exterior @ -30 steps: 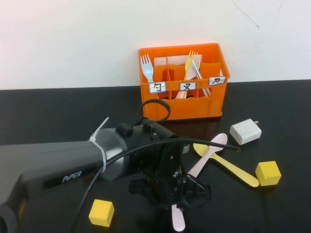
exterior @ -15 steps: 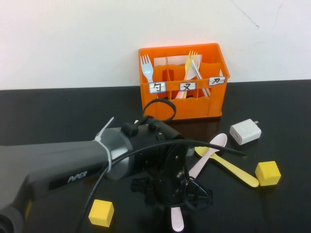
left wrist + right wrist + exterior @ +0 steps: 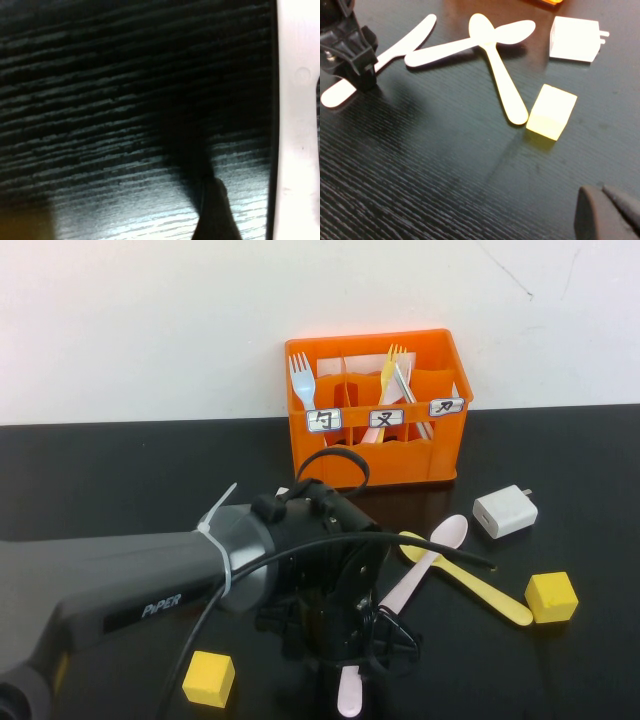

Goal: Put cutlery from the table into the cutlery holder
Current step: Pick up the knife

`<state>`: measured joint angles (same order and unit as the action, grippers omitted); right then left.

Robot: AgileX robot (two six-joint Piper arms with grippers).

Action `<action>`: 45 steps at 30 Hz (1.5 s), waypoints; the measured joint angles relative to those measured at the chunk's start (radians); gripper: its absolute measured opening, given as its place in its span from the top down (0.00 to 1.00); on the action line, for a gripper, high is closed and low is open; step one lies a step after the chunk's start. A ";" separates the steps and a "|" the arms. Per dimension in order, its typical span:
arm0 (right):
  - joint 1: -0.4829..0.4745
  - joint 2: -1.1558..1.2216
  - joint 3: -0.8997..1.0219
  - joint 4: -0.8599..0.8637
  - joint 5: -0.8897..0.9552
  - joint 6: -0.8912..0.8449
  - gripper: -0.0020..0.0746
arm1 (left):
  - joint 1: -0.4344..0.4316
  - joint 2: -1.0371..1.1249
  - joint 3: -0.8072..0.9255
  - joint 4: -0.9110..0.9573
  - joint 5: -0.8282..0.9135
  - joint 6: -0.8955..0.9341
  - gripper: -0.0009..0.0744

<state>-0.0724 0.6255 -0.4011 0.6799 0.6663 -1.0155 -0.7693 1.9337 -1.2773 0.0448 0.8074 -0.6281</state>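
Note:
My left gripper [image 3: 345, 665] points straight down near the front of the black table [image 3: 100, 470] and is open around the pale pink knife [image 3: 348, 695], whose end sticks out below it. The right wrist view shows its fingers [image 3: 355, 67] astride the knife [image 3: 405, 42]. The left wrist view shows the knife [image 3: 297, 125] very close. A pale pink spoon [image 3: 440, 540] lies crossed over a yellow spoon [image 3: 480, 590] to the right. The orange cutlery holder [image 3: 375, 455] stands at the back with forks and other pieces in it. My right gripper [image 3: 602, 202] is shut, hovering above the table and out of the high view.
A white charger plug [image 3: 505, 511] lies right of the holder. One yellow cube [image 3: 552, 597] sits beside the yellow spoon's handle, another [image 3: 209, 678] at the front left beside my left arm. A white wall stands behind the table.
My left gripper has shifted a little to the left, and the knife's near end has swung left with it. The spoons, cubes and plug have not moved.

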 joint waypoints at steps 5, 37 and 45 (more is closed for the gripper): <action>0.000 0.000 0.000 0.000 0.000 0.000 0.98 | 0.000 0.000 0.000 -0.007 -0.004 0.029 0.44; 0.000 0.000 0.000 0.004 0.000 0.000 0.98 | 0.002 -0.121 0.022 -0.028 -0.117 0.072 0.77; 0.000 0.000 0.000 0.004 0.000 0.000 0.98 | 0.002 -0.187 0.022 -0.026 -0.274 0.072 0.77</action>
<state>-0.0724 0.6255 -0.4011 0.6837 0.6663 -1.0155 -0.7675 1.7472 -1.2556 0.0188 0.5335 -0.5562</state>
